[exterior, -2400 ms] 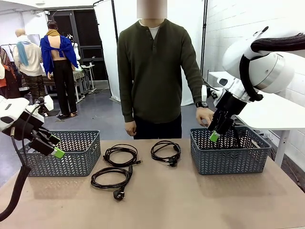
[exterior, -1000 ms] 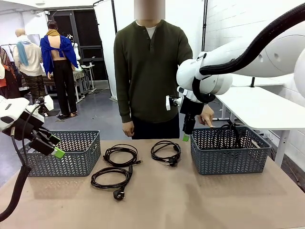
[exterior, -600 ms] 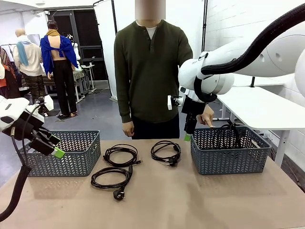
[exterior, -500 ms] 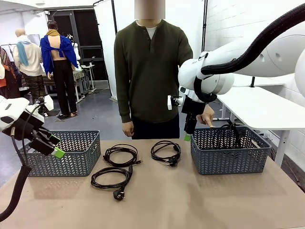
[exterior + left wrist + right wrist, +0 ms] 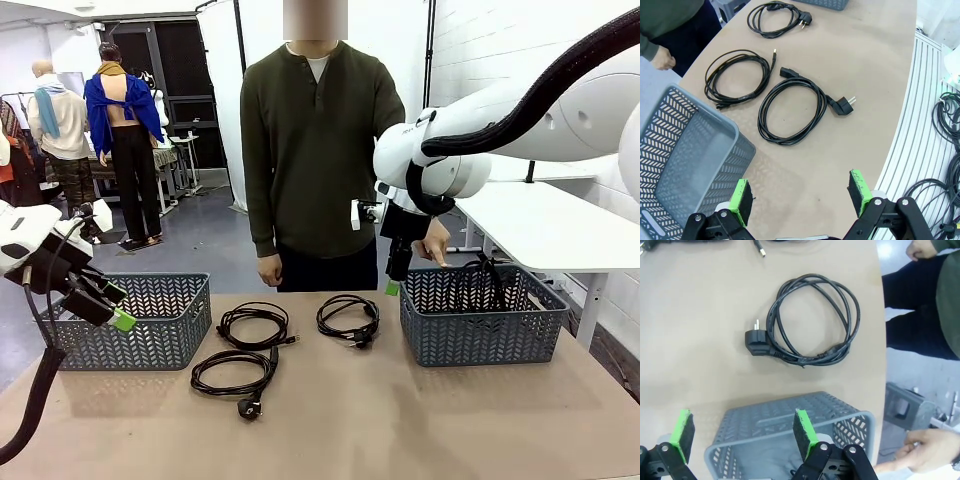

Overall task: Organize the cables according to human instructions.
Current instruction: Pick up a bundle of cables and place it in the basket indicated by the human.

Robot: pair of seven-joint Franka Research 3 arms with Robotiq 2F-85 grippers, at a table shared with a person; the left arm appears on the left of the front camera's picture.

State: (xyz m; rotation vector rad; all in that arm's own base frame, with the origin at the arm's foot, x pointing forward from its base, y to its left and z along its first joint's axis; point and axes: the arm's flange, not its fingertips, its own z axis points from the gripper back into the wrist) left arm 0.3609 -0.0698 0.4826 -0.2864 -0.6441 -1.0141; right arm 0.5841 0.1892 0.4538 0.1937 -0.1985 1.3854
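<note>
Right fingers were recorded spread apart and empty, hanging over the edge of the right basket on the side facing the loose coils. The person's hand was just beside them at the basket's far rim. Left fingers were likewise apart and empty, beside the left basket and well apart from the cables.

Risks judged:
- The basket wall could be clipped if the right fingers were lowered from this spot.
- The nearby hand could be struck on a fast swing.
- A coil pinched by one loop could unwind, with its plug left dragging.
- An instruction could be misread and a cable dropped in the wrong basket.

Count: four cables.
- On the table between the baskets: far-right coil, far-left coil, near coil.
- In the right basket: fourth cable.

Two baskets were counted.
</note>
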